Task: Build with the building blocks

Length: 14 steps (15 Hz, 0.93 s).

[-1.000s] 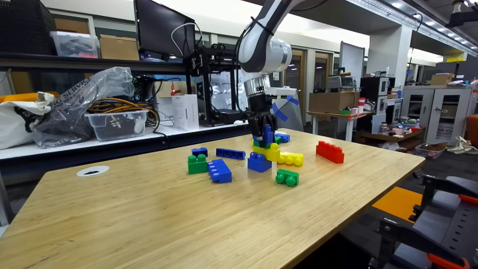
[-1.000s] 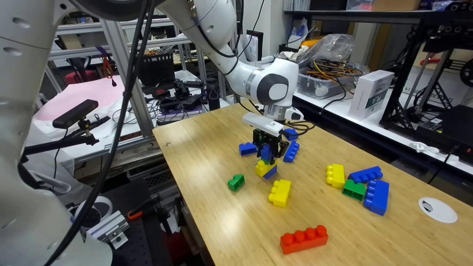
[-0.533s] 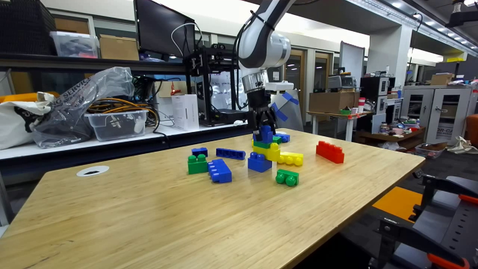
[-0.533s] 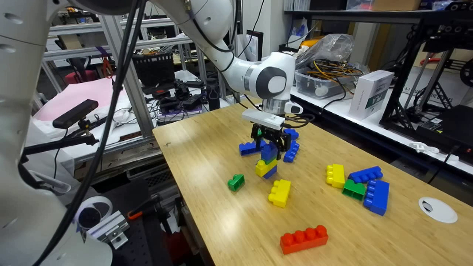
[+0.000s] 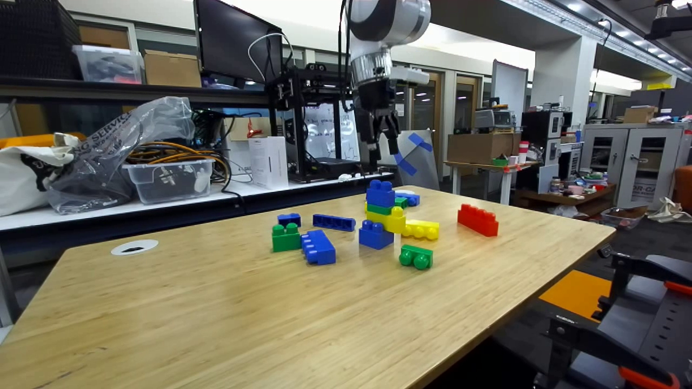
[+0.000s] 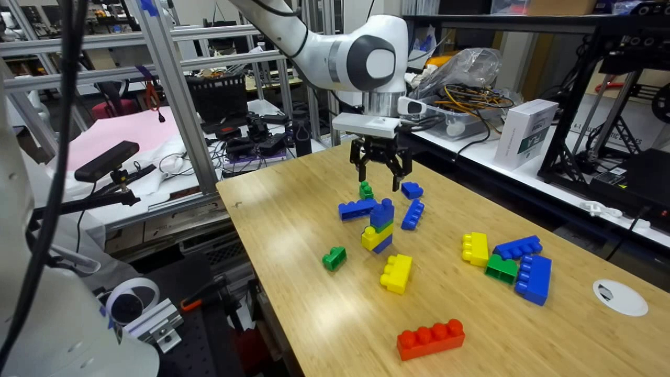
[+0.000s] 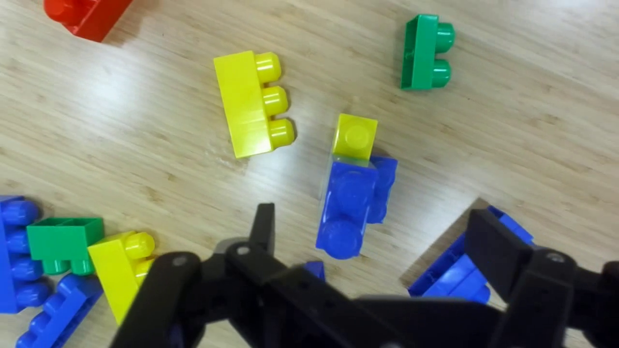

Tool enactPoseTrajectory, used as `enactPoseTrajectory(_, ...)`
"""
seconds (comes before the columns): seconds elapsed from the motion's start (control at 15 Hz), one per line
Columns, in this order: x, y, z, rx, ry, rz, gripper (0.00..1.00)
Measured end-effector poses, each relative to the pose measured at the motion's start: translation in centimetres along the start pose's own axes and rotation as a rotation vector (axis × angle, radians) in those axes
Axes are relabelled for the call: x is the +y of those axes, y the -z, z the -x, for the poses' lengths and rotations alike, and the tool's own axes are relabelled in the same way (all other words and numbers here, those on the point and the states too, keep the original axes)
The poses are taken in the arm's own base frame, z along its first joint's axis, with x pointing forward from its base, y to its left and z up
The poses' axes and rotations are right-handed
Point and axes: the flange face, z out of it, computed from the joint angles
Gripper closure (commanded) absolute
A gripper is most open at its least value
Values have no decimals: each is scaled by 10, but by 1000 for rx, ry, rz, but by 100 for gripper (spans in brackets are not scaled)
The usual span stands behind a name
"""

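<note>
Because I'd guess a loose brick comes next, I start from the stacked tower (image 6: 381, 230), upright on the bench (image 6: 314, 309), below my pincer (image 6: 379, 180) and apart from it. Its top blue brick (image 7: 344, 208) has its long axis across the line on which the jaws would close; they stand wide apart, holding nothing. The bottom blue brick (image 7: 385, 187) juts out past one long side. Near the tower, the loose yellow brick (image 7: 242, 106) lies on its side, studs on the tower's side, its long axis only a little turned from the top blue brick's, so I judge a small turn would suit it. The small green brick (image 7: 421, 55) sits nearer the bench edge by the robot base (image 6: 78, 314); bare wood separates the loose yellow brick from the red brick (image 6: 431, 341).
</note>
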Motion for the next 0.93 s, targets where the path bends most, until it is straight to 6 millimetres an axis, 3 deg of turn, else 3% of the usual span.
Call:
enactPoseTrajectory(0.47, 15, 94, 53, 8, 179, -23, 0)
enactPoseTrajectory(0.67, 35, 113, 70, 35, 170, -69, 0)
enactPoseTrajectory(0.93, 66, 125, 86, 95, 82, -159, 0)
